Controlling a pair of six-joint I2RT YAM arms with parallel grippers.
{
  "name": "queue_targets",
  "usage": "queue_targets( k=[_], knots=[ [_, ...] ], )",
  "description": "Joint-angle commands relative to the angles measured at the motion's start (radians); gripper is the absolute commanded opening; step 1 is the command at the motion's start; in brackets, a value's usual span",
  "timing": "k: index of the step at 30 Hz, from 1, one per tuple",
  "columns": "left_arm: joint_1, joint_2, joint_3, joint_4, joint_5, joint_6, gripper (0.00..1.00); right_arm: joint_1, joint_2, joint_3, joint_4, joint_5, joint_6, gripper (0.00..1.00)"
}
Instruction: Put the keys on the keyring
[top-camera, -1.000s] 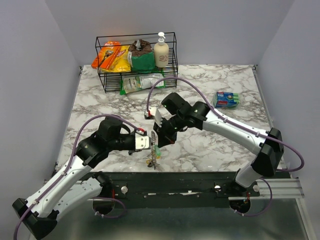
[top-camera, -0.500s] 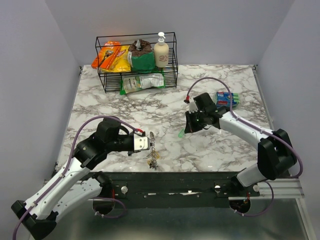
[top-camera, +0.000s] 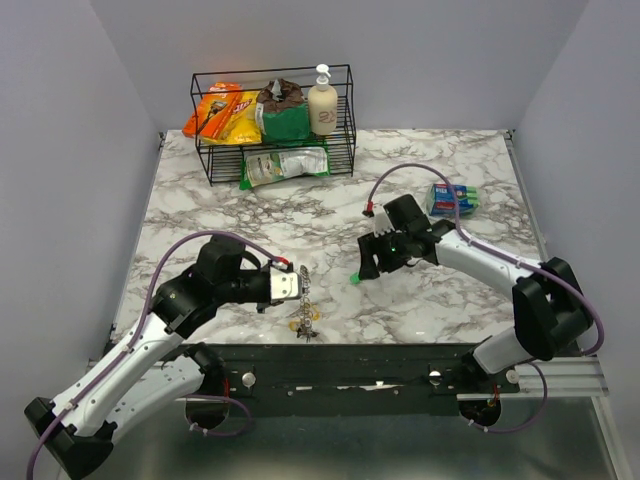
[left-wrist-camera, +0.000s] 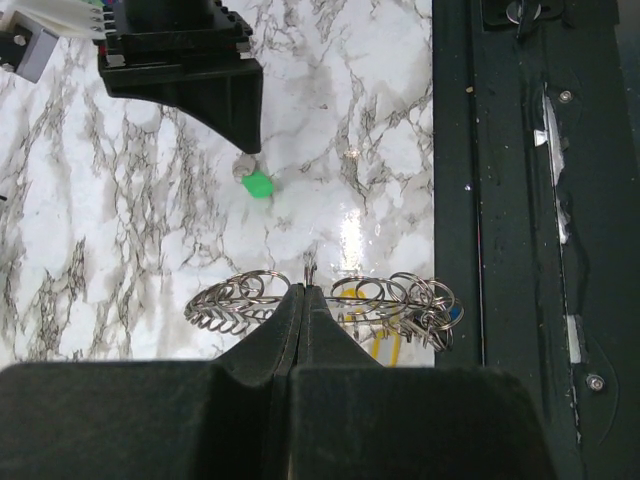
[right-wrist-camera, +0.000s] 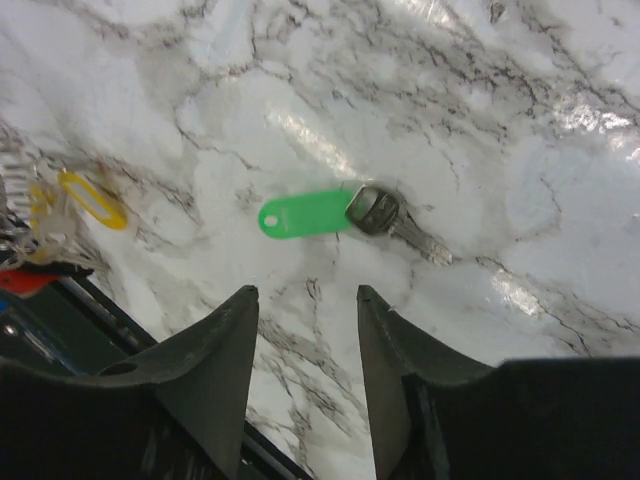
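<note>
Right hand (right-wrist-camera: 305, 300) hovers spread over the green-tagged key (right-wrist-camera: 310, 215) lying on the counter (right-wrist-camera: 500, 150); left hand (left-wrist-camera: 303, 292), pressed together, pinches the keyring (left-wrist-camera: 235, 300). Next seems to be regrasping the key for threading.

Table (top-camera: 230, 200) was white marble w/ grey veins, some glare patches toward the front. Plain pale grey walls (top-camera: 60, 150) on 3 sides. Black wire rack (top-camera: 272, 72) at back-left, by rear wall. Dark metal rail (top-camera: 400, 362) along near edge.
</note>
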Motion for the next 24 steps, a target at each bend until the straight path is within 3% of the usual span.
queue_targets(
  k=[1,10,17,20,21,24],
  knots=[
    [-0.007,0.002,0.003,0.04,-0.014,-0.005,0.0,0.005,-0.117,-0.058,0.073,-0.006,-0.008,0.96],
    [-0.005,0.011,-0.003,0.05,-0.014,-0.008,0.0,0.007,-0.071,-0.03,0.062,0.092,0.031,0.99],
    [-0.007,0.005,-0.009,0.047,-0.02,-0.014,0.0,0.045,0.047,0.08,0.032,0.135,0.019,0.86],
    [-0.007,0.005,-0.009,0.049,-0.023,-0.017,0.0,0.074,0.105,0.137,0.015,0.173,0.012,0.77],
    [-0.007,0.006,-0.009,0.049,-0.026,-0.017,0.0,0.077,0.139,0.148,0.01,0.185,0.012,0.69],
    [-0.008,0.003,-0.009,0.05,-0.03,-0.019,0.0,0.086,0.173,0.172,-0.005,0.228,0.014,0.62]
  ],
)
